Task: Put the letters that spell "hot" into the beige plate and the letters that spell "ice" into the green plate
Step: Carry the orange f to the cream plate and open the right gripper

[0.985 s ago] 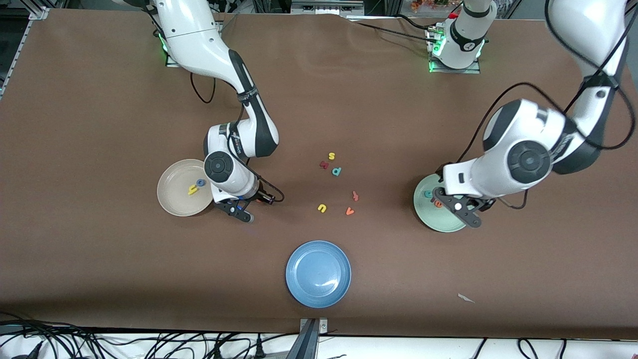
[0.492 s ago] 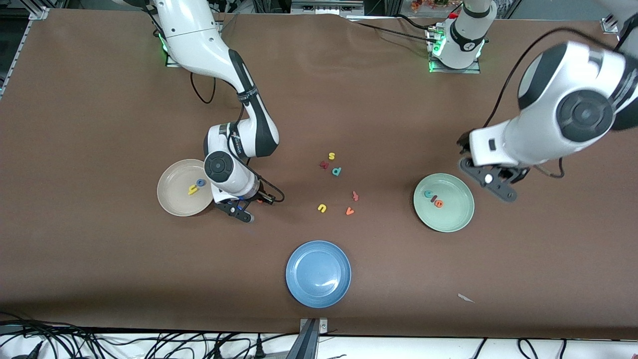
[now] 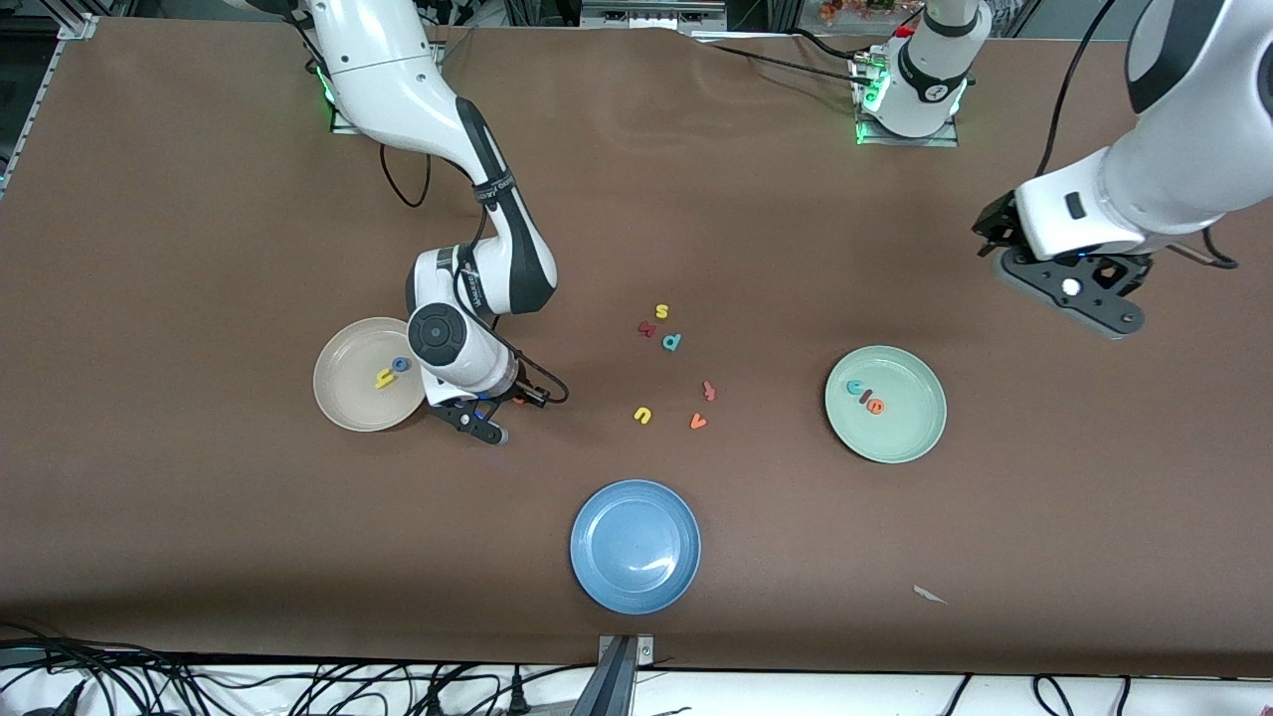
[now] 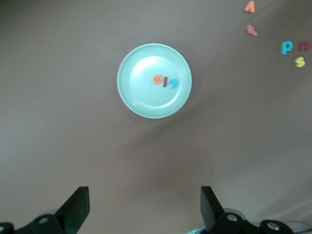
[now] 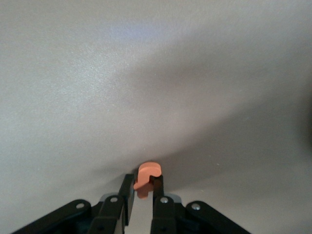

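Your right gripper (image 3: 484, 426), just beside the round cream-beige plate (image 3: 343, 403) on bare brown table (image 3: 199, 249), pinches a small orange foam piece (image 5: 145, 176), probably the "t". In that plate lie the yellow foam "h" (image 3: 384, 379) and blue ring "o" (image 3: 401, 365). The pale mint-green plate (image 3: 910, 443) holds the teal "c" (image 3: 853, 387), dark red "i" (image 3: 864, 396) and orange "e" (image 3: 875, 406). Your left gripper (image 3: 1069, 293) hangs wide, empty, over bare table near the green plate.

Front view bright, evenly lit from overhead; soft shadows under arms; white glare spot on blue plate (image 3: 646, 565). Left wrist view dim, corners darkened. Right wrist view washed pale, close orange letter (image 5: 145, 178) soft-focused.
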`<state>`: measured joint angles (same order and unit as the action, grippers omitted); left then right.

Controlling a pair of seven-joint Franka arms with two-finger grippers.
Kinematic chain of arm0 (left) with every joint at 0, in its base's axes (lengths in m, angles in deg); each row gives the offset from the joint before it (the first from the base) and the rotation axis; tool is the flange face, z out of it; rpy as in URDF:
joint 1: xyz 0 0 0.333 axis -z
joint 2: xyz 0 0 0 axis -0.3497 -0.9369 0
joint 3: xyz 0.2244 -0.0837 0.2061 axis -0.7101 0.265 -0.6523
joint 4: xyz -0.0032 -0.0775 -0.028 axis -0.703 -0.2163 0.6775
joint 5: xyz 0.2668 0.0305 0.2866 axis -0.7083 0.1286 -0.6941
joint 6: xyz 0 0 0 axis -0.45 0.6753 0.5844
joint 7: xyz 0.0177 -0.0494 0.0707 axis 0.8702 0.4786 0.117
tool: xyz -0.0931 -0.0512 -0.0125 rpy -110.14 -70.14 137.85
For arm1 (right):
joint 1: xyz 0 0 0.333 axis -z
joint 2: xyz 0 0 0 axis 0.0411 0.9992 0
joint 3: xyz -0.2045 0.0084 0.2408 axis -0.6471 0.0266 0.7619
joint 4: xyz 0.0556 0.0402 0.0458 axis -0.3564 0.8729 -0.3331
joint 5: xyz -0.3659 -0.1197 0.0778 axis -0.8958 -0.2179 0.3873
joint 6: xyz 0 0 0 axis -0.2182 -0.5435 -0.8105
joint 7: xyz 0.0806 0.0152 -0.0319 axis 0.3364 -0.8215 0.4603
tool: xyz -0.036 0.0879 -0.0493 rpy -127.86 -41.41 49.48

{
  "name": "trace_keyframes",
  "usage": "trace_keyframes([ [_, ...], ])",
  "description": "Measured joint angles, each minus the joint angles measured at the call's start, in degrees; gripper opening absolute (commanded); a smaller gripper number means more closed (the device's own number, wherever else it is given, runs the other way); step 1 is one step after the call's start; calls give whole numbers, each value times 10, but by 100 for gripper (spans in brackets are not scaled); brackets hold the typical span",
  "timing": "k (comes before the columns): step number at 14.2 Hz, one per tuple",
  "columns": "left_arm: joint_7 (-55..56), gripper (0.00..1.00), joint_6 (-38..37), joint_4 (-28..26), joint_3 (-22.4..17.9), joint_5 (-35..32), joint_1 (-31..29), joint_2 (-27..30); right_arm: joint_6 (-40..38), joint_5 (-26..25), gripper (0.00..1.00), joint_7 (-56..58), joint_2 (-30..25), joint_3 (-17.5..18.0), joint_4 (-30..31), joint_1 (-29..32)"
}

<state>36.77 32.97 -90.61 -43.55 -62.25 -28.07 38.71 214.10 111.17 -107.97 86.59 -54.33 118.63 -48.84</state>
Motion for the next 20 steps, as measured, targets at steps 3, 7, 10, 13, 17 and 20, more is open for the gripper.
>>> trace_keyframes([
  [3, 3, 100, 21, -6, -92, 55, 34, 1, -77, -9, 12, 60, -8, -42, -36, 1],
  [7, 86, 100, 24, -12, -154, 61, 81, 5, -166, -10, 11, 207, -39, -109, -24, 7],
  [10, 120, 100, 47, -26, -157, 61, 92, 19, -168, -10, 11, 303, -61, -143, 28, 9],
  [13, 121, 100, 60, -89, -165, 61, 89, 62, -147, -10, 11, 375, -71, -164, 79, 9],
  [17, 122, 100, 74, -142, -170, 61, 86, 104, -124, -10, 100, 447, -71, -193, 117, 9],
  [20, 125, 100, 79, -146, -171, 61, 86, 109, -124, -10, 100, 453, -75, -204, 109, 9],
])
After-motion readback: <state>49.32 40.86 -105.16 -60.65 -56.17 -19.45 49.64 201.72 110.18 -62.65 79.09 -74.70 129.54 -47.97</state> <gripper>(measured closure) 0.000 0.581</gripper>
